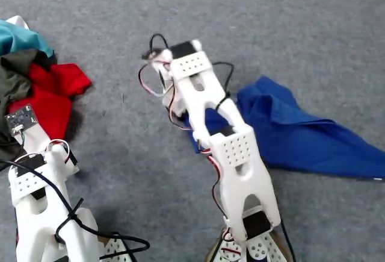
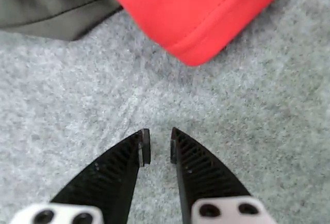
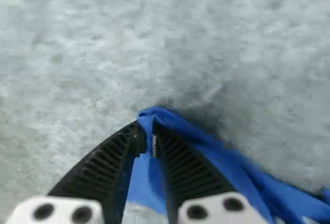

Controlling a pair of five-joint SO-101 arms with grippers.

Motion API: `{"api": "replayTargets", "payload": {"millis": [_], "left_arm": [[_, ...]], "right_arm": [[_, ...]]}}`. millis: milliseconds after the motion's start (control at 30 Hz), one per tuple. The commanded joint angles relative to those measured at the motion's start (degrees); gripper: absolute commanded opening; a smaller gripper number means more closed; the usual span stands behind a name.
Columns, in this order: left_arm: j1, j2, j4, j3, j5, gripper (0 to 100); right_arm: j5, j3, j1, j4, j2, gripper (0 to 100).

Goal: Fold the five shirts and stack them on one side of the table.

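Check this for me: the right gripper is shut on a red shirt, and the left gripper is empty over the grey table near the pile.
One thing is wrong: the shirt's colour. The right gripper is shut on the blue shirt, as the right wrist view shows. The rest holds: the left gripper is empty over the grey table near the pile.

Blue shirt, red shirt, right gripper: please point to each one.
blue shirt (image 1: 301, 132), high view, middle of the cloth.
red shirt (image 2: 206, 13), left wrist view, cloth near the hem.
right gripper (image 3: 147, 140), right wrist view, midway between its fingertips.
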Motion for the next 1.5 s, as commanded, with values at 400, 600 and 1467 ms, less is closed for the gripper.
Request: {"api": "replayTargets", "payload": {"millis": [400,600,1467], "left_arm": [[0.0,-0.9,-1.1,-0.3,0.3,8],[0.0,-0.9,-1.1,-0.3,0.3,8],[-0.1,-0.9,-1.1,-0.1,0.3,8]], "right_arm": [[9.9,-39.8,-5.4,-13.5,-29.0,0.2],[10.0,-42.2,-8.2,-35.1,-31.1,0.2],[22.9,-24.8,2.5,-58.4,-39.2,0.2]]}}
